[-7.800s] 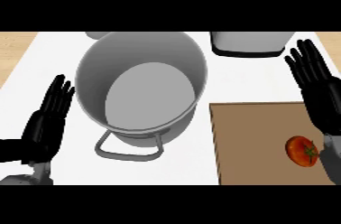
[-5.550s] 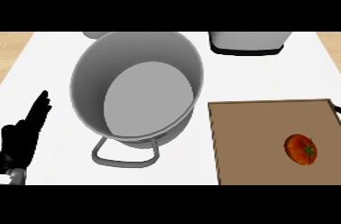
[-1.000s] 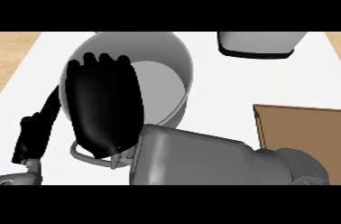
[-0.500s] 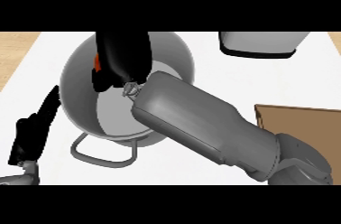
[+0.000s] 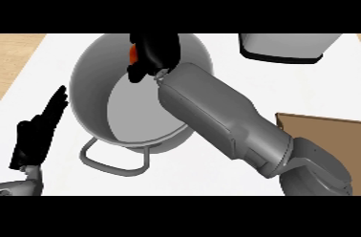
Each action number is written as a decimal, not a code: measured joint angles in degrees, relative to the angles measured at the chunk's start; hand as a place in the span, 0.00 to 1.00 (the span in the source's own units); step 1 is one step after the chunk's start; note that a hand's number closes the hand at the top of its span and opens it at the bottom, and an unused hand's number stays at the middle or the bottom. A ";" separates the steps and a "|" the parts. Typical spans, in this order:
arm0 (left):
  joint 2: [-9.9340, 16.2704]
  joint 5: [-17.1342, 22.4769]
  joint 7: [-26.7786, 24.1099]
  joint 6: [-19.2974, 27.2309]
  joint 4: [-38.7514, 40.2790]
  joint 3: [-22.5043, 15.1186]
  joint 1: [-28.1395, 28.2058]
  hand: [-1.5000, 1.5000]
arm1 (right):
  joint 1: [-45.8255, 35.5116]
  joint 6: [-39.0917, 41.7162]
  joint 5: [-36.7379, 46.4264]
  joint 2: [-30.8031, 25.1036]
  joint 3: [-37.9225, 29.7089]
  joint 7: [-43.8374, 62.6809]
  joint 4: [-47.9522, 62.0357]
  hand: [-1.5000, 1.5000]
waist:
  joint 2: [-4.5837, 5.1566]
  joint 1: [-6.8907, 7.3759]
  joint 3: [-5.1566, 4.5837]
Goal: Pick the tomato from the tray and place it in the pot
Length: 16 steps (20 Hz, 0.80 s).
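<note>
You see the pot (image 5: 106, 107) standing at the centre-left of the counter (image 5: 233, 88), its loop handle (image 5: 112, 159) on the near side, toward you. Your right forearm (image 5: 226, 121) crosses the view from the lower right and passes over the pot's right rim. Your right hand (image 5: 156, 52) sits above the far part of the pot's opening, curled round the tomato (image 5: 132, 52), which shows at the hand's left edge. Your left hand (image 5: 38, 133) rests left of the pot, near the view's left edge, apart from the pot's wall. The tray (image 5: 321, 128) lies at the right edge, right of the forearm. A second vessel (image 5: 285, 46) stands behind, at the far right of the counter.
</note>
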 measured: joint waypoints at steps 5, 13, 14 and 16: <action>-0.84 -1.11 -0.72 0.66 0.62 -0.87 -0.46 0.50 | 1.70 -2.16 -7.00 0.01 -1.80 -5.78 2.36 0.00 | 0.31 0.80 0.02; -0.83 -0.94 -1.12 0.30 2.18 -0.44 -1.90 0.50 | 1.39 -8.64 -14.68 0.01 -5.07 -16.19 3.90 0.00 | 0.35 0.84 0.07; -0.86 -0.94 -0.89 0.22 2.15 -0.54 -2.33 0.50 | 1.53 -10.57 -15.77 0.00 -6.02 -17.67 3.04 0.00 | 0.37 0.86 0.09; -0.78 -0.87 -0.83 0.23 2.29 -0.30 -2.38 0.50 | 2.10 -14.19 -18.24 0.01 -8.18 -20.59 1.20 0.00 | 0.26 0.67 0.13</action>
